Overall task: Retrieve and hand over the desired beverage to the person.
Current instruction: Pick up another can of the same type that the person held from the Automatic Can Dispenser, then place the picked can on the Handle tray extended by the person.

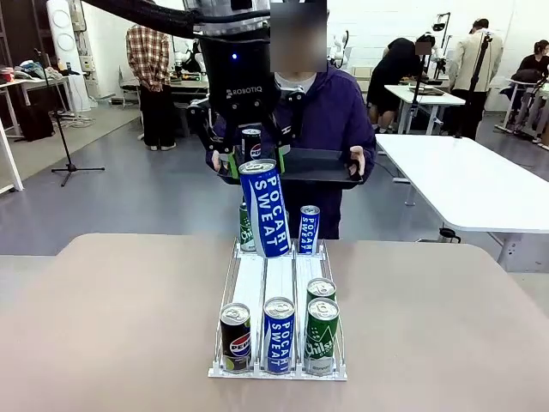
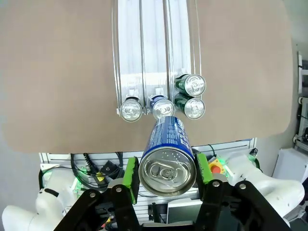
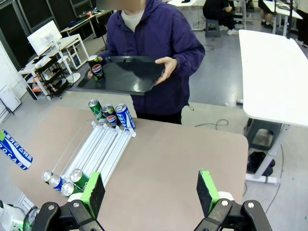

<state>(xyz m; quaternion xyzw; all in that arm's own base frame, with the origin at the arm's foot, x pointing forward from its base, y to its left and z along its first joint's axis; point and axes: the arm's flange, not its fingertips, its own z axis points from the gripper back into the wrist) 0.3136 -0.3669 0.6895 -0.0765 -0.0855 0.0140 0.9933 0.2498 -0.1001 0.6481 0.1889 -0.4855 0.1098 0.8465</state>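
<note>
A blue Pocari Sweat can hangs tilted in the air high above the near end of the wire can rack, clamped on its sides between the green pads of the left gripper, whose jaws stand partly closed around it. Beyond the far edge of the table, the person in a dark purple jacket holds out a black tray that already carries a Pepsi can. Retrieval looks done; by the look of it, carrying the can across to the tray and letting go is what remains. More cans wait at the near end of the rack and a few at its far end. The right gripper hovers high over the table's right side, jaws wide and empty.
</note>
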